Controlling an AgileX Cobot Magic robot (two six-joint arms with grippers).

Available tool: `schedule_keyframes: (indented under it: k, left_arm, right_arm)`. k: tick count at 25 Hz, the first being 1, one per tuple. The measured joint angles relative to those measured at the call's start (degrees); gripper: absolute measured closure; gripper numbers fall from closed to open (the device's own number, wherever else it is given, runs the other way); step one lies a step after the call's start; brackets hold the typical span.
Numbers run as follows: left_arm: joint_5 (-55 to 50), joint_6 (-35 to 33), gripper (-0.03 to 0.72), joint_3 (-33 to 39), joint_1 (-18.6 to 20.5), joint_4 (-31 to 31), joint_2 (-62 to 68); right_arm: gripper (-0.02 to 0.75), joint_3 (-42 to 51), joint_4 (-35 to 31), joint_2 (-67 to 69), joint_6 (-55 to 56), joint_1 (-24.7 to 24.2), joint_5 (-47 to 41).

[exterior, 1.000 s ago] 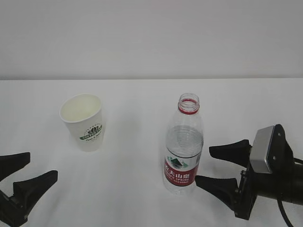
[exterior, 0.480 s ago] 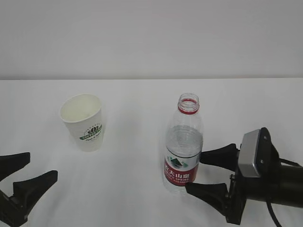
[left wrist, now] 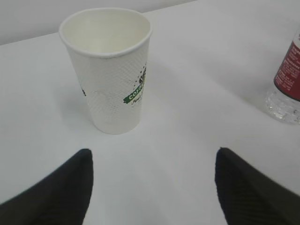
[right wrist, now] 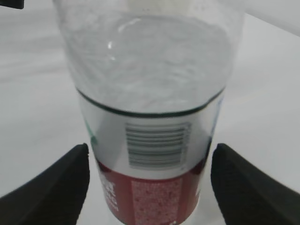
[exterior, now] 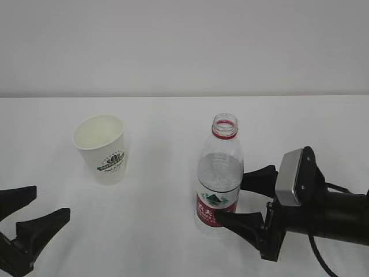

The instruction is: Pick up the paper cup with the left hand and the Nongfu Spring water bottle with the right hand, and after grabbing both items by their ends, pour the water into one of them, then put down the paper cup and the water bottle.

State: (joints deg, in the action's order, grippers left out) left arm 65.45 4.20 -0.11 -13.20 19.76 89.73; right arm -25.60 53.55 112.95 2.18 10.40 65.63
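exterior view: the nongfu spring water bottle (exterior: pixel 218 173) stands right of centre, the right hand (exterior: pixel 245 196) at lower right with fingers spread either side of its label; close squarely there.
left wrist view: the paper cup (left wrist: pixel 110 68) sits upper left; the left hand (left wrist: pixel 152 185) gapes, well short of it.
right wrist view: the bottle fills the middle between parted fingers (right wrist: pixel 56 185); centre before squeezing.

Exterior cam: front, slanted down, mid-range, facing wall. My left wrist cam: low, looks forward at cup (left wrist: pixel 109 70), bottle (left wrist: pixel 287 86) at right edge. My right wrist cam: very near bottle. All share bottle.
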Motion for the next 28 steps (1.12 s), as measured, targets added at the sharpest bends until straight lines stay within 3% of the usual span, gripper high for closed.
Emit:
schedule_keyframes:
  k: [6, 10, 28]
  left_arm:
    - [0.0, 0.0, 0.101, 0.0, 0.0, -0.08, 0.0]
    - [0.0, 0.0, 0.101, 0.0, 0.0, -0.08, 0.0]
    - [0.0, 0.0, 0.101, 0.0, 0.0, -0.08, 0.0]
  right_arm:
    - [0.128, -1.61, -0.44, 0.68, -0.24, 2.34, 0.0]
    - [0.075, -2.5, -1.44, 1.18, -0.24, 3.87, 0.0]
    - [0.063, -7.94, -1.73, 5.83, 6.16, 4.38, 0.13]
